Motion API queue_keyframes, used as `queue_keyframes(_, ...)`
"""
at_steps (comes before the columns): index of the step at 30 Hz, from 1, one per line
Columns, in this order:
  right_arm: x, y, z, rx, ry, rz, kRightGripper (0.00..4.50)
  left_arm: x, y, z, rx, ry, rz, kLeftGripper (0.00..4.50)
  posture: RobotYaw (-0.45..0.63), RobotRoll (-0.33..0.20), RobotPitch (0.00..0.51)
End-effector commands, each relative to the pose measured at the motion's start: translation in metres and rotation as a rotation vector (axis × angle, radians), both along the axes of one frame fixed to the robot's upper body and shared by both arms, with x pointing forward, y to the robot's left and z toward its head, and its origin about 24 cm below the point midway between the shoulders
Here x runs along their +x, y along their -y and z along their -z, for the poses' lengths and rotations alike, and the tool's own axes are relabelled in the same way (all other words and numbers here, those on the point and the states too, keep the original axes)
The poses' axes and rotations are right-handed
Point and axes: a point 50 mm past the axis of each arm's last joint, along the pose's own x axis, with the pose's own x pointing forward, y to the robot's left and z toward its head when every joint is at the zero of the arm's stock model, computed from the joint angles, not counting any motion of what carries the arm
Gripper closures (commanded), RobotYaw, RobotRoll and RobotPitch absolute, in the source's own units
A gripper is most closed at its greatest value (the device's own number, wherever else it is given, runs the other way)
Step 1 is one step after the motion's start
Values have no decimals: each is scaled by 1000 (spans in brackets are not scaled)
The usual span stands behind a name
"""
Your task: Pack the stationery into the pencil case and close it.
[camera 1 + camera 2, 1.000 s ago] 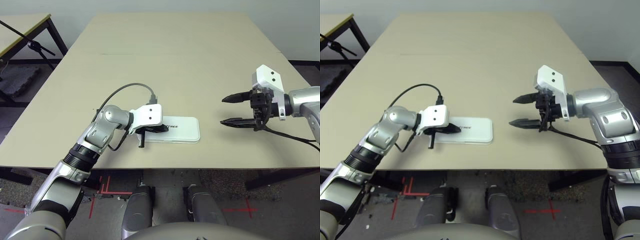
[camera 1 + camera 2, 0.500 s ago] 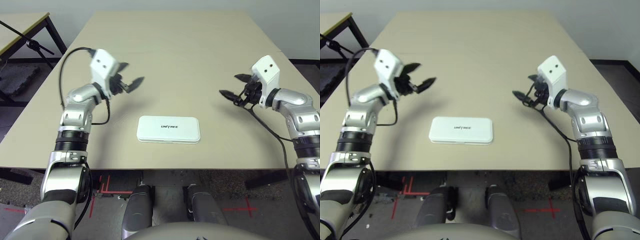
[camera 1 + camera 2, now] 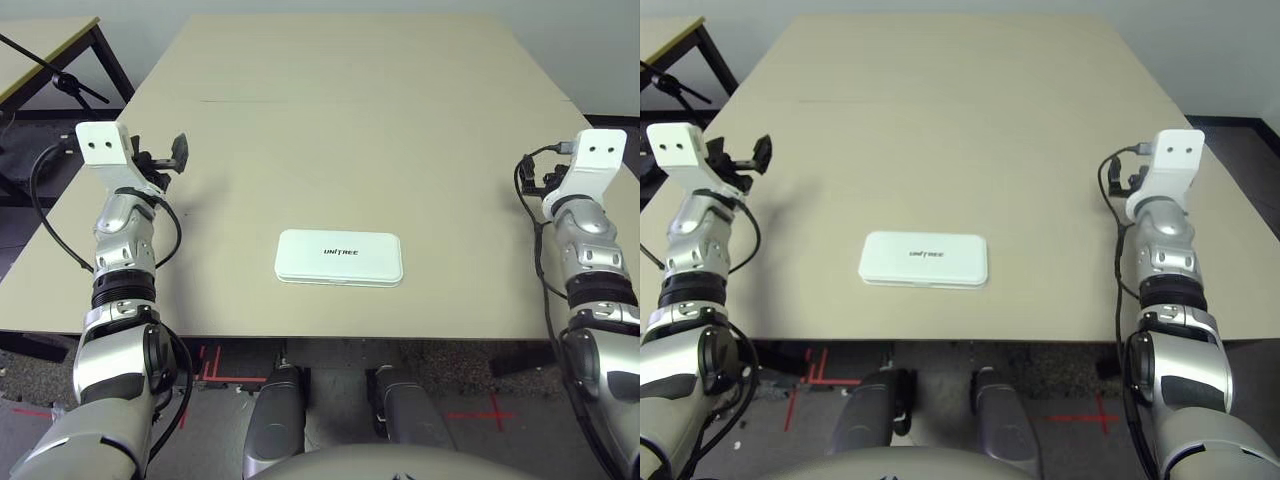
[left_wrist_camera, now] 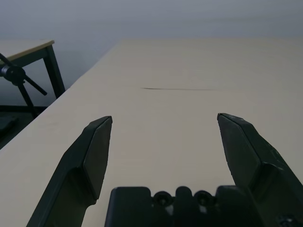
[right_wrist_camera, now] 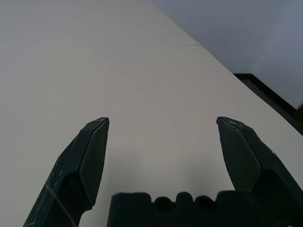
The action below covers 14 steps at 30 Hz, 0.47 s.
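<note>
One white, round-cornered pencil case (image 3: 339, 260) lies shut, lettered "UNITREE" in dark.

Silver-grey metal arms (image 3: 127, 240) wore ribbed black bands; behind the jaws sat white brackets (image 3: 104, 145) with dark screws and black cables (image 3: 42, 215).

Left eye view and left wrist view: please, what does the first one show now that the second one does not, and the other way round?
The left eye view alone: the closed white pencil case near the table's front edge, its lid lettering, the right pincer, both silver forearms and the red floor marks.

The left wrist view alone: the inner pads of the left pincer from close behind, standing wide apart.

Both: the left pincer, the table, the thin dark line on its top, part of a second table and the black stand.
</note>
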Motion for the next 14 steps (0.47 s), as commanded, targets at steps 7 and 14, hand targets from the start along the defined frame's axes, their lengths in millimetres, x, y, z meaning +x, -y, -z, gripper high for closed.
queue_keyframes(7,-6,12,2,20,39,101,0,1,-1,2,-4,19,-34,32,-18,0,144)
queue_keyframes(14,-4,8,3,9,36,80,0,2,3,2,12,21,-17,32,-12,0,137)
